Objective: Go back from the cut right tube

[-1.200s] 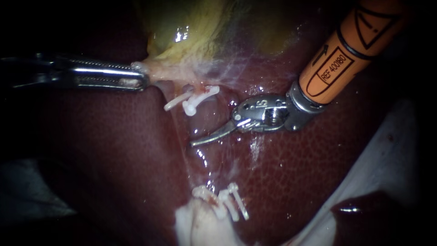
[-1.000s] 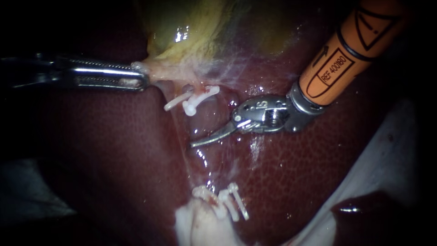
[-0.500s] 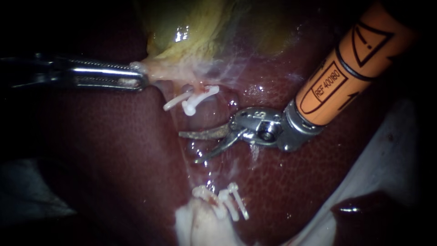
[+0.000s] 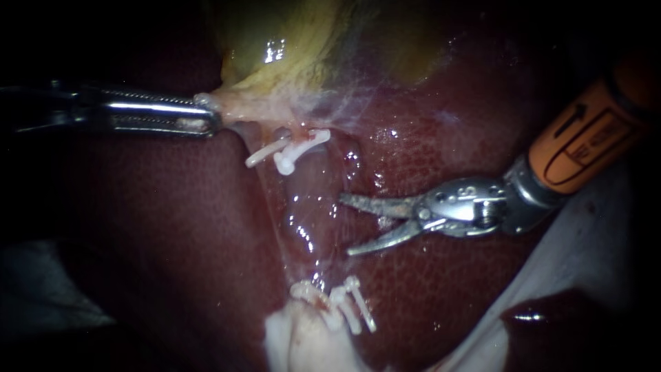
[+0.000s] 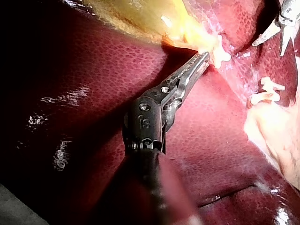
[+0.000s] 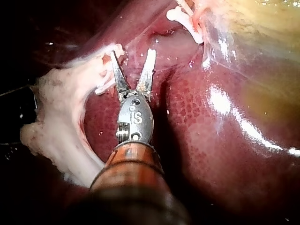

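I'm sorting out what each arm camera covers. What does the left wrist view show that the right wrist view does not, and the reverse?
Only the left wrist view: the left instrument, jaws shut on the gallbladder. Only the right wrist view: the right instrument whole, with its orange shaft. Both: that instrument's open jaws, the white clips, the liver and the gallbladder.
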Available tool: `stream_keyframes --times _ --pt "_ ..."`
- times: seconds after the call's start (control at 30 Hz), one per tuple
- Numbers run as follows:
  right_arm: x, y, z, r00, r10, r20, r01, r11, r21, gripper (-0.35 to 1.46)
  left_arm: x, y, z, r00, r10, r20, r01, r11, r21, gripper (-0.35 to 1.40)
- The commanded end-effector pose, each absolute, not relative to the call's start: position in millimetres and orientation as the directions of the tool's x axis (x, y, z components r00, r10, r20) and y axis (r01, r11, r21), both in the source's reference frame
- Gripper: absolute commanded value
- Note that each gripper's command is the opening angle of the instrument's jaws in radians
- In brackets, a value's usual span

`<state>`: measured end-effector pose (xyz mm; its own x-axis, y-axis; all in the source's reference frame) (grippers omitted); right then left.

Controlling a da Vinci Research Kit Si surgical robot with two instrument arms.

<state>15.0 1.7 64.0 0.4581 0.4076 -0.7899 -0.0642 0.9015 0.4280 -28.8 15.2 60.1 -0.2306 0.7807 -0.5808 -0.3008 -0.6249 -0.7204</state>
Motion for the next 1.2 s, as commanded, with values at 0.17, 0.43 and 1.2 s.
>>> stream_keyframes --times 0.17,0.43,1.2 --pt "13.2 2.8 61.9 0.62 0.323 -0.715 -0.074 0.931 0.356 1.45 -28.8 15.3 60.3 -0.231 0.781 -0.581 -0.301 -0.625 -0.72 -0.35" --pt "12.5 4.4 60.0 0.682 0.306 -0.665 -0.08 0.934 0.348 1.45 -29.2 14.8 61.6 -0.228 0.777 -0.587 -0.304 -0.629 -0.715 -0.35" --pt "12.3 4.2 59.9 0.673 0.311 -0.67 -0.048 0.923 0.381 1.45 -32.7 13.6 67.7 -0.268 0.769 -0.58 -0.288 -0.639 -0.713 -0.35"
